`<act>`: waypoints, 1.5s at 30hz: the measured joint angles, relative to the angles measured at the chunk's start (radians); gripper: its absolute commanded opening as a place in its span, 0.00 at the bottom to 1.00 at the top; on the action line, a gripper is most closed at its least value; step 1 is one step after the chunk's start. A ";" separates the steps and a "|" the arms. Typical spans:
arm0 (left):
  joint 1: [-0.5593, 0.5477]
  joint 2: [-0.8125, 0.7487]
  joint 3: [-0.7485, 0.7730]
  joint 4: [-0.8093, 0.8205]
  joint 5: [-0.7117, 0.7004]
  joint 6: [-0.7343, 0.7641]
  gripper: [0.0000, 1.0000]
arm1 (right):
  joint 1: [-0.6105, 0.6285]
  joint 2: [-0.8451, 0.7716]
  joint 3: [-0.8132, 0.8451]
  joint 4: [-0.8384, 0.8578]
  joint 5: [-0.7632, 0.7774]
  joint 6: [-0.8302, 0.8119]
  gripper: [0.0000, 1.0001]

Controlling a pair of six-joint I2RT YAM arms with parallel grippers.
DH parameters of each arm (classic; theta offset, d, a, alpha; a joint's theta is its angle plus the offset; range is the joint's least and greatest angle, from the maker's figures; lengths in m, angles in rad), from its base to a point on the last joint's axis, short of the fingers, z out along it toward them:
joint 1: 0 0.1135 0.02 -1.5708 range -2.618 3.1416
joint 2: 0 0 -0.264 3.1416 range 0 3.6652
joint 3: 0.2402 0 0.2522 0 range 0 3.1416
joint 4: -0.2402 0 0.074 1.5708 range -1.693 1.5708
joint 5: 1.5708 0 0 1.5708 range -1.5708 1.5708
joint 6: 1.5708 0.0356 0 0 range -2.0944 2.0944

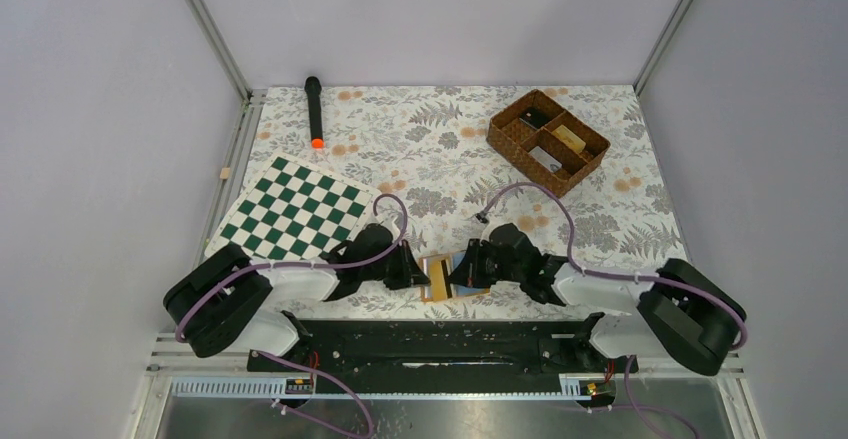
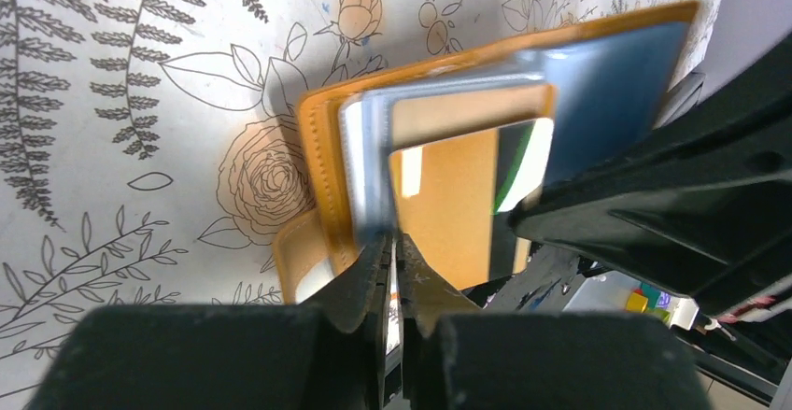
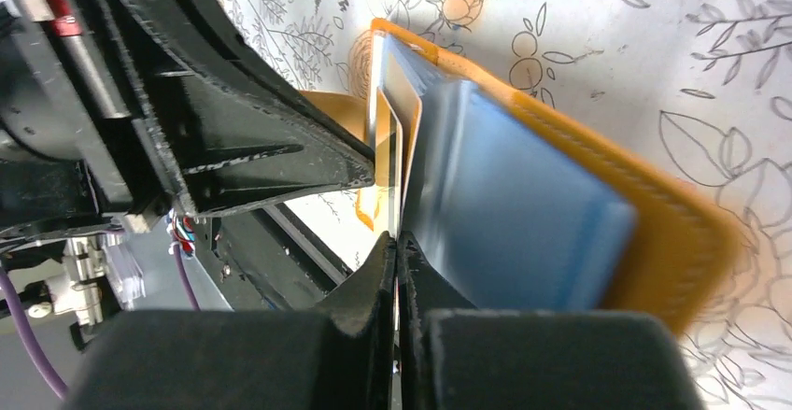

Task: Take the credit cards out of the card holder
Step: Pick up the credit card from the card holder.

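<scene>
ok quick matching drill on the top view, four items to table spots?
Items:
1. card holder
2. green-and-white chessboard
3. wicker basket
4. black flashlight

Spots:
A. far right of the table
B. far left, near the corner post
C. near edge, centre
D. left side, ahead of the left arm

Pairs: 1-C, 2-D, 3-A, 4-B
</scene>
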 measured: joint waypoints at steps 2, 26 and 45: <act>0.000 0.000 0.014 -0.022 -0.001 0.000 0.07 | 0.000 -0.052 0.000 -0.036 0.014 -0.017 0.00; 0.036 -0.110 0.159 -0.265 0.029 0.041 0.30 | -0.008 -0.161 0.050 -0.257 0.084 -0.183 0.00; 0.037 0.150 0.165 -0.098 0.136 0.041 0.21 | -0.074 -0.025 -0.021 -0.067 -0.043 -0.097 0.22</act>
